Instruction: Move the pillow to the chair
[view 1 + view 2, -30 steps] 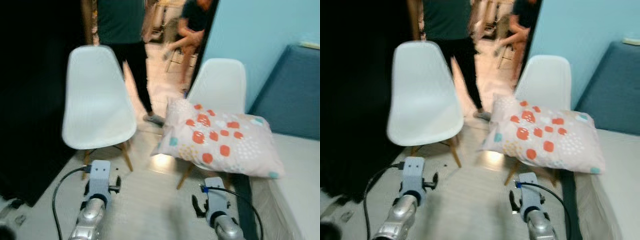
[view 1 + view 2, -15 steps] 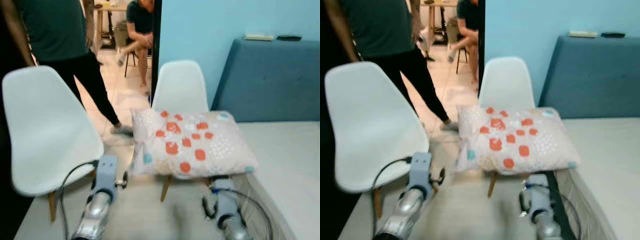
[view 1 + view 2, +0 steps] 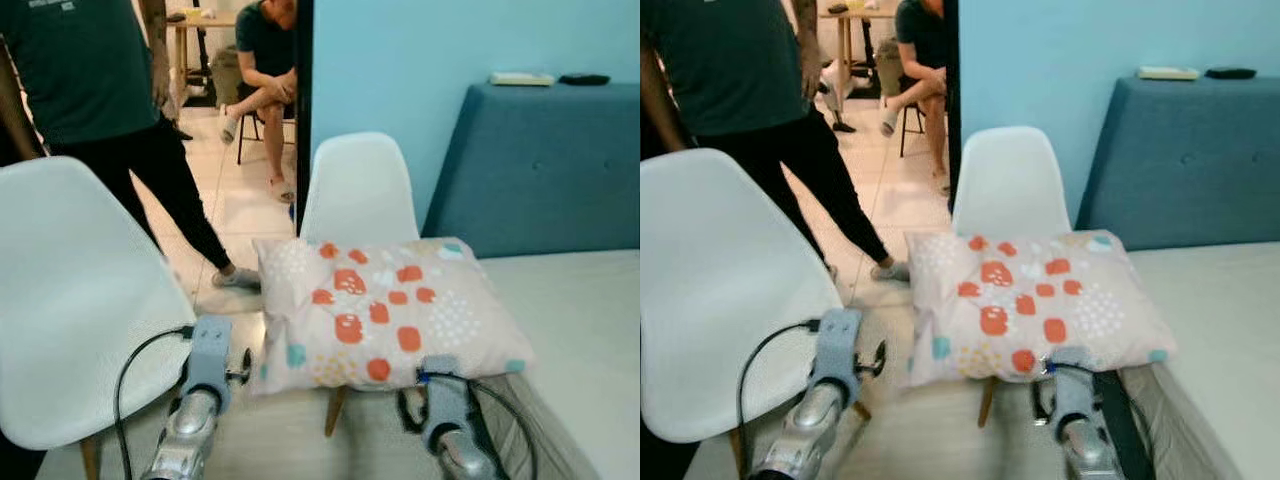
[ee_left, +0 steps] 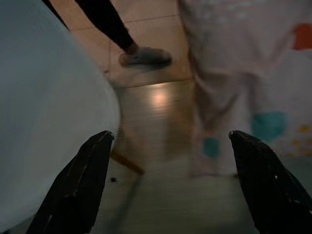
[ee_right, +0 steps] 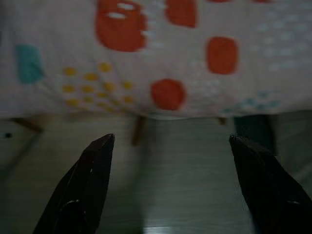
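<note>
A pale pillow [image 3: 385, 315] with orange and teal spots lies flat on the seat of a white chair [image 3: 358, 190] and overhangs the seat on both sides. My right gripper [image 5: 171, 138] is open just short of the pillow's [image 5: 161, 48] near edge, a little below it. My left gripper [image 4: 169, 134] is open too, between the pillow's left corner [image 4: 243, 73] and a second white chair [image 3: 70, 290]. Neither touches the pillow.
One person [image 3: 100, 90] stands behind the left chair and another [image 3: 265, 50] sits in the doorway beyond. A blue upholstered backrest [image 3: 540, 160] and a grey mattress [image 3: 590, 330] lie to the right. Bare floor [image 4: 156, 126] shows between the two chairs.
The whole view has swung to the right and come closer, so the camera moved. The pillow stays on the same chair. Both grippers now sit nearer the pillow's front edge.
</note>
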`<state>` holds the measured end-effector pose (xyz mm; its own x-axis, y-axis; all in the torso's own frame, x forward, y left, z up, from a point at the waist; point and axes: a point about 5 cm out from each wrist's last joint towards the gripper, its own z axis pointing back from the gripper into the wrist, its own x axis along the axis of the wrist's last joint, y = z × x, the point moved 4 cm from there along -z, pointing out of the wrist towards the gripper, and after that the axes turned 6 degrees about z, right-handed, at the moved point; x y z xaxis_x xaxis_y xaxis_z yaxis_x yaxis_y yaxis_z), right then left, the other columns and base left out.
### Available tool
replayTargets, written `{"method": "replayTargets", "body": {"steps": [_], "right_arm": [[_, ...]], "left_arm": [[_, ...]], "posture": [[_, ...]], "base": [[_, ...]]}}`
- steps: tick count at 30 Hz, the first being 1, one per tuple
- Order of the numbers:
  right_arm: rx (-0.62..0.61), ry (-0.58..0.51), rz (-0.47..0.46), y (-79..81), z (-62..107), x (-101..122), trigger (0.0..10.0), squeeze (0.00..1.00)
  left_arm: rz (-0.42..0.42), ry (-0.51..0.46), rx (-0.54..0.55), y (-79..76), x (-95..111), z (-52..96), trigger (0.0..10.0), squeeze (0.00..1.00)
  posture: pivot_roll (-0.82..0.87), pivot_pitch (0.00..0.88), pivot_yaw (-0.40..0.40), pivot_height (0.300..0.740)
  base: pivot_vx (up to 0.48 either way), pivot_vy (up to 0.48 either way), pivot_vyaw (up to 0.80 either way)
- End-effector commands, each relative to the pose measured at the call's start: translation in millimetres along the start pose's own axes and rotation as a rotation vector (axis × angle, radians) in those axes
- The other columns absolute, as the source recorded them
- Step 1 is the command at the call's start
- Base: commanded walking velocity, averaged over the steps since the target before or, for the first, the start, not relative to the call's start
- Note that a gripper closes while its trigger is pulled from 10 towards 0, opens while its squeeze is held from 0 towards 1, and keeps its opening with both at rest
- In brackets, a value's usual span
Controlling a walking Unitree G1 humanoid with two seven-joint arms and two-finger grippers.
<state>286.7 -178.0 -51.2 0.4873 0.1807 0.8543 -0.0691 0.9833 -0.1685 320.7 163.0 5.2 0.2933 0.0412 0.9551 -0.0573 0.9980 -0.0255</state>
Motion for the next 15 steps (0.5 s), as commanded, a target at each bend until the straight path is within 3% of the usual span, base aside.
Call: {"method": "replayTargets", "body": {"steps": [1,15], "right_arm": [[-0.03,0.012,0.0,-11.2,1.2,-3.4,10.0,0.0],[-0.031,0.016,0.003,-11.2,0.8,-3.4,10.0,0.0]], "left_arm": [[0.003,0.007,-0.005,-3.3,-1.4,0.3,10.0,0.0],[0.005,0.008,-0.006,-3.4,-0.7,0.0,10.0,0.0]], "posture": [[0.04,0.041,-0.013,0.74],[0.04,0.041,-0.011,0.74]], "base": [[0.322,0.0,0.0],[0.32,0.0,0.0]]}}
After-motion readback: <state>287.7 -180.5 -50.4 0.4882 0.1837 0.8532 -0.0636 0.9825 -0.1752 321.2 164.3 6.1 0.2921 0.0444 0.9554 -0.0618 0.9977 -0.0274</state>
